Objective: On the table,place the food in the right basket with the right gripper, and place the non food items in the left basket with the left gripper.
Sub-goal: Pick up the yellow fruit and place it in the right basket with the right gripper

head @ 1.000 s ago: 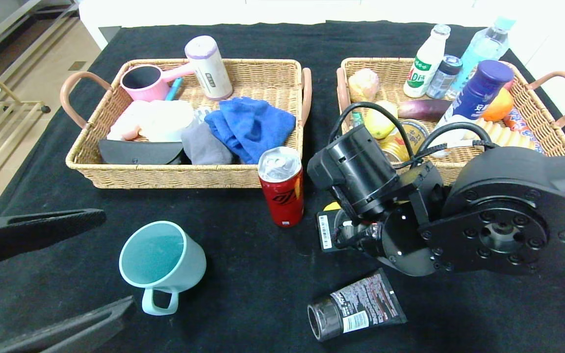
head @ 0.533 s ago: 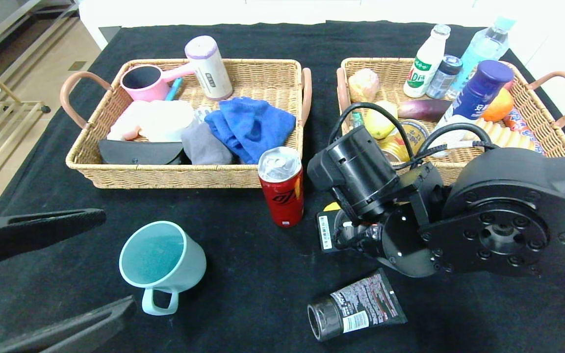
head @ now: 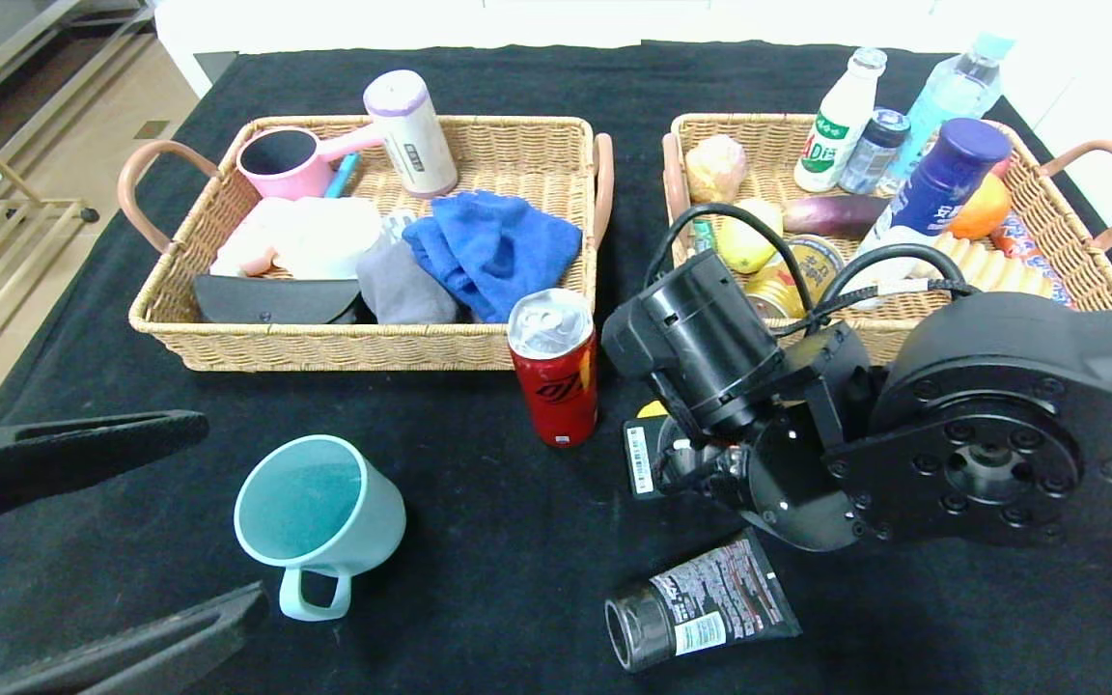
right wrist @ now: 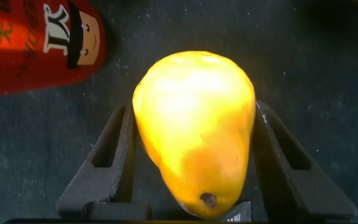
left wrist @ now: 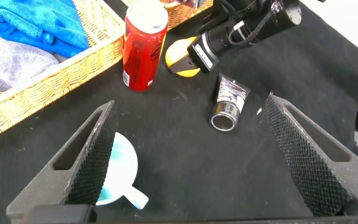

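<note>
Low at center-right of the head view: right gripper [head: 677, 454], mostly hidden under its own bulky black arm, down on the black table [head: 479, 569] just right of the red can [head: 553, 365]. Clamped on a yellow pear [right wrist: 194, 127] (plain in the right wrist view, one finger [right wrist: 107, 158] pressed against each flank, stem end toward the bottom of the frame). Only a yellow sliver [head: 653, 407] of that fruit visible from the head view, peeking out beside the wrist. Same pear in the left wrist view as a yellow patch [left wrist: 180, 57] next to the can, in the upper middle of that frame.

Lower left corner of the head view: left gripper [head: 93, 541], parked, spread wide with nothing between the fingers. Hovering near the teal mug [head: 317, 516], which stands upright with its handle toward the bottom edge.

Bottom center: black tube [head: 701, 608] lying on the cloth, cap end pointing lower left, apart from both grippers.

Upper left: left basket [head: 324, 346] holding a blue towel [head: 493, 246], a pink scoop [head: 291, 159] and other non-food things. Upper right: right basket [head: 1087, 261] crowded with bottles, fruit and snacks (a purple-capped bottle [head: 942, 179] among the tallest).
</note>
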`<move>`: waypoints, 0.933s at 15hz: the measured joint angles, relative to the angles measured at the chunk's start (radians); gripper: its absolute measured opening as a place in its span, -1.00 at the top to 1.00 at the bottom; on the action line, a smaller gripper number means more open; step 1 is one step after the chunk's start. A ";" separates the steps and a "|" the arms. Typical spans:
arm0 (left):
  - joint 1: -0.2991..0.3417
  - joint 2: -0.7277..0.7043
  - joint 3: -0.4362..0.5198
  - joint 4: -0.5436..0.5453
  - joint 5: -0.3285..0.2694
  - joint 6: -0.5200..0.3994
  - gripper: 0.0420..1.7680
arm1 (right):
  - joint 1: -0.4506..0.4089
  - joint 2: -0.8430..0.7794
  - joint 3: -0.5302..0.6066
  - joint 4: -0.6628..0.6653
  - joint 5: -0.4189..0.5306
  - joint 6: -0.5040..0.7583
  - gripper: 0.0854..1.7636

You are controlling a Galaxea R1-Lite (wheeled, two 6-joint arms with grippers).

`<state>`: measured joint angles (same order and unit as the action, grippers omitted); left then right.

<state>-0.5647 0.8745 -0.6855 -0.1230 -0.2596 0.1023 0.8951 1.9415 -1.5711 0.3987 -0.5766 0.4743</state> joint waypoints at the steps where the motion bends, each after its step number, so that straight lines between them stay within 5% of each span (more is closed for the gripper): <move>1: 0.000 0.000 0.000 0.000 0.000 0.000 -0.94 | 0.004 -0.008 0.001 0.006 -0.006 -0.002 -0.25; 9: 0.000 0.003 0.000 0.000 0.000 0.000 -0.94 | 0.093 -0.110 -0.006 0.043 -0.015 -0.033 -0.25; 14: 0.001 0.007 0.003 -0.005 -0.001 0.000 -0.94 | 0.051 -0.170 -0.021 0.037 -0.050 -0.094 -0.25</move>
<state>-0.5638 0.8813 -0.6830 -0.1279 -0.2606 0.1023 0.9466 1.7717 -1.5917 0.4353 -0.6264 0.3804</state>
